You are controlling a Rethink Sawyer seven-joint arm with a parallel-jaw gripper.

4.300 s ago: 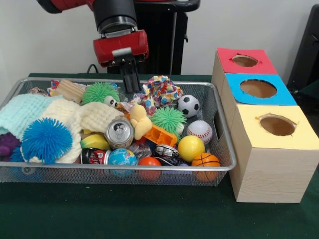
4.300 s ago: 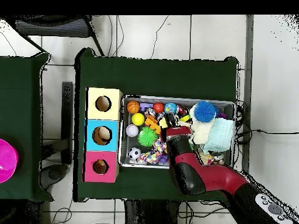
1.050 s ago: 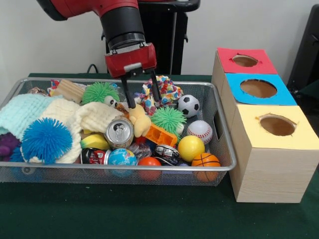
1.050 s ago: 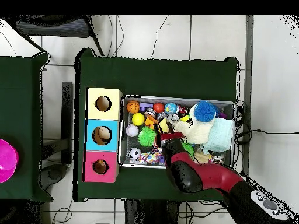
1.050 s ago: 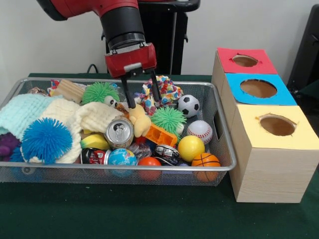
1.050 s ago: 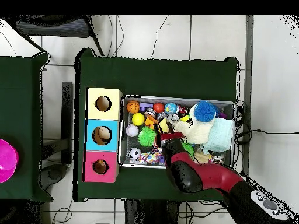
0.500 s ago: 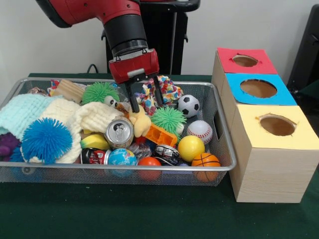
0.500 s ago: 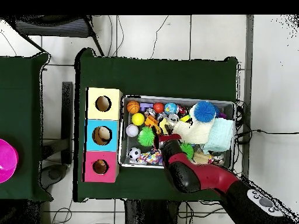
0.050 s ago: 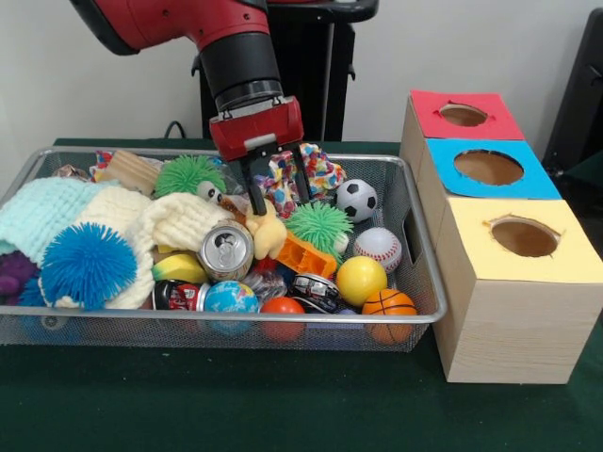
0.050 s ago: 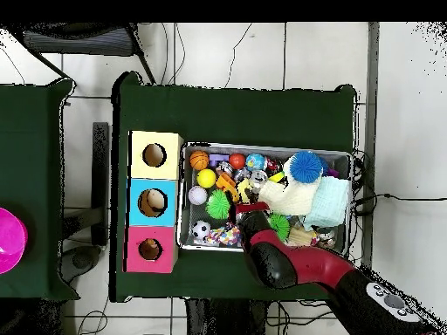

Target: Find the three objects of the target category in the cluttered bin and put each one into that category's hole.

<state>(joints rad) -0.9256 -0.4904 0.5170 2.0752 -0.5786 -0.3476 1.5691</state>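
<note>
My gripper (image 9: 283,203) hangs open in the middle of the wire bin (image 9: 283,319). One of its fingers (image 9: 254,193) is beside the yellow plush toy (image 9: 265,232). The other stands in front of the multicoloured cloth toy (image 9: 316,171). A green spiky ball (image 9: 318,226) lies just below and to the right of the tips. Nothing is held between the fingers. In the overhead view the red arm (image 10: 288,262) covers the gripper. The red box (image 9: 462,115), blue box (image 9: 490,169) and yellow box (image 9: 523,237) each have a round hole on top.
The bin also holds a soccer ball (image 9: 356,200), baseball (image 9: 378,248), yellow ball (image 9: 361,280), basketball (image 9: 388,306), drink can (image 9: 226,250), blue spiky ball (image 9: 88,265), a second green spiky ball (image 9: 189,175) and knitted cloths (image 9: 57,212). A pink bowl (image 10: 9,240) sits on a side table.
Since the earliest frames the gripper has opened and come down and to the right in the front view. Over the last second it dropped slightly between the plush and the cloth toy.
</note>
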